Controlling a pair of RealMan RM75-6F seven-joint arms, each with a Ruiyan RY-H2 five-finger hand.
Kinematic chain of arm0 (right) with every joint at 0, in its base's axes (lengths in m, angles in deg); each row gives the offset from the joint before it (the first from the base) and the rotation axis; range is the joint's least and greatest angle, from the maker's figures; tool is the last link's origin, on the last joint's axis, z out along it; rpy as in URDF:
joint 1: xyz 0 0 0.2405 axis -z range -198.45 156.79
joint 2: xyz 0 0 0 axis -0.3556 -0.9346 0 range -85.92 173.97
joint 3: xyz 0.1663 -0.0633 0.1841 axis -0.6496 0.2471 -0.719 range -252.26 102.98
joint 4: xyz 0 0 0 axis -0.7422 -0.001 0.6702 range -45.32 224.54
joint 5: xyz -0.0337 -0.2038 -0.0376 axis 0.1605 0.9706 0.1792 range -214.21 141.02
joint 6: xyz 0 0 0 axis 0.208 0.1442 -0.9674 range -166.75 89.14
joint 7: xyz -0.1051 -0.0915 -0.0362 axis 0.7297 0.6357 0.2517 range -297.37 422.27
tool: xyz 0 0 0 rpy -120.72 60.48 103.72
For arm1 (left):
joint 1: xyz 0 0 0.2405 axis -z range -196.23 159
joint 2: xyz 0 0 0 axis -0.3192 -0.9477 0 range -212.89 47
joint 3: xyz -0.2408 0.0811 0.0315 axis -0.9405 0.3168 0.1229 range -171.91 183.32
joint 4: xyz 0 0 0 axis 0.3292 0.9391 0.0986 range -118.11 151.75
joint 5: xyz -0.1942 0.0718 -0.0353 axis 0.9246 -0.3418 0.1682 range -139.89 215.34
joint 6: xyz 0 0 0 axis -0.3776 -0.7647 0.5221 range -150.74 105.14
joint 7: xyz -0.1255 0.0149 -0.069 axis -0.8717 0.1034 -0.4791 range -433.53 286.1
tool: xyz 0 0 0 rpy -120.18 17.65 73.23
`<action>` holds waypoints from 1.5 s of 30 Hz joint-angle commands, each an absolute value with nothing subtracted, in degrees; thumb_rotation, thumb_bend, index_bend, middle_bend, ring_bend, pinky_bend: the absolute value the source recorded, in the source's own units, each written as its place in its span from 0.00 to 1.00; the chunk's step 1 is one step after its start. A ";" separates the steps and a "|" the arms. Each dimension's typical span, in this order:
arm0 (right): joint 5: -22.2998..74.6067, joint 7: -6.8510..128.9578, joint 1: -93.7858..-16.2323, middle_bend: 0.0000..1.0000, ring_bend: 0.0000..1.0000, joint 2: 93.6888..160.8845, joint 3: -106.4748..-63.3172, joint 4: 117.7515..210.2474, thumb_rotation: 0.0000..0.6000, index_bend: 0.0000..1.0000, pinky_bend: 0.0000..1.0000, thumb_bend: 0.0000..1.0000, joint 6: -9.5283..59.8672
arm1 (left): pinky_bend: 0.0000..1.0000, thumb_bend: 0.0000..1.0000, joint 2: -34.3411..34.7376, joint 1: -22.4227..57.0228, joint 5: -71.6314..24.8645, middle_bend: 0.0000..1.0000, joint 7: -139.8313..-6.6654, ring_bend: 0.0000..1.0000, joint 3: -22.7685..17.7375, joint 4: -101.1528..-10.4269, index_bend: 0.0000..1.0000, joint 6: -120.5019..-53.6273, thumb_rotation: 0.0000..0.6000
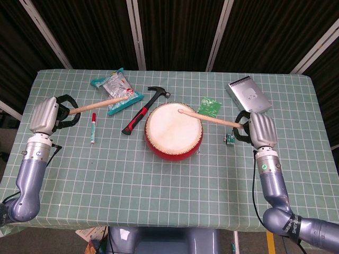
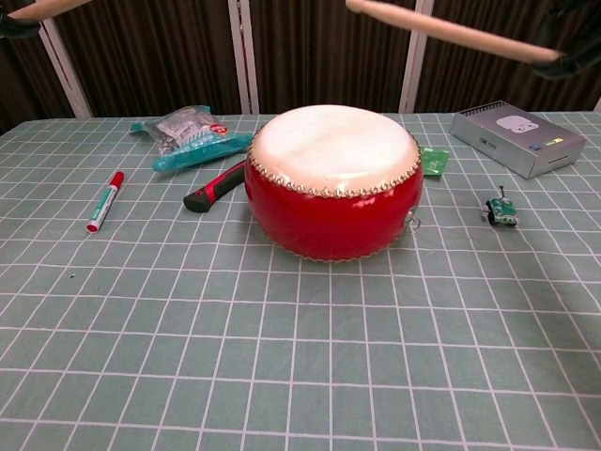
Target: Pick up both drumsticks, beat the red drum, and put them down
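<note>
Drumsticks: both picked up. Left hand [image 1: 46, 114] grips left drumstick [image 1: 98, 105], raised off to side; right hand [image 1: 261, 131] grips right drumstick [image 1: 212, 118], tip over red drum [image 1: 174, 130] at table centre. Beating and put-down remain.

Even, bright overhead light falls on the counter [image 1: 169, 180] with only faint soft shadows, the dark backdrop stays dim, both views are sharp, and the drum [image 2: 333, 183] skin glares slightly.

Drumsticks [image 1: 209, 118] in robot hands [image 1: 263, 131] (drum [image 1: 174, 129] between)
</note>
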State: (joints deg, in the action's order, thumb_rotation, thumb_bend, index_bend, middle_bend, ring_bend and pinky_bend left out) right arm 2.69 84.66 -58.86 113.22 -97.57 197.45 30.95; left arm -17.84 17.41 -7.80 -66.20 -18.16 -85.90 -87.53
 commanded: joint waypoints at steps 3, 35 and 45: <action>2.48 81.00 -59.25 1.00 1.00 113.23 -100.47 198.80 1.00 0.90 1.00 0.53 32.08 | 1.00 0.52 -18.79 17.02 -8.48 1.00 -67.32 1.00 -18.60 -86.84 0.77 -87.95 1.00; 9.86 98.82 -62.29 1.00 1.00 126.33 -90.98 186.81 1.00 0.91 1.00 0.55 40.56 | 1.00 0.52 -20.54 16.94 -8.38 1.00 -69.16 1.00 -17.70 -87.48 0.77 -87.62 1.00; 8.91 85.47 -55.11 1.00 1.00 116.12 -95.21 196.08 1.00 0.91 1.00 0.54 39.83 | 1.00 0.52 -19.68 17.51 -8.99 1.00 -67.16 1.00 -16.50 -88.08 0.77 -88.21 1.00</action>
State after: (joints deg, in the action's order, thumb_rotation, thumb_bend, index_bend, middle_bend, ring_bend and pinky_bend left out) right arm 10.15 87.83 -56.89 118.03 -93.95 194.42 40.46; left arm -19.80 17.42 -8.91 -67.36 -16.64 -88.01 -88.15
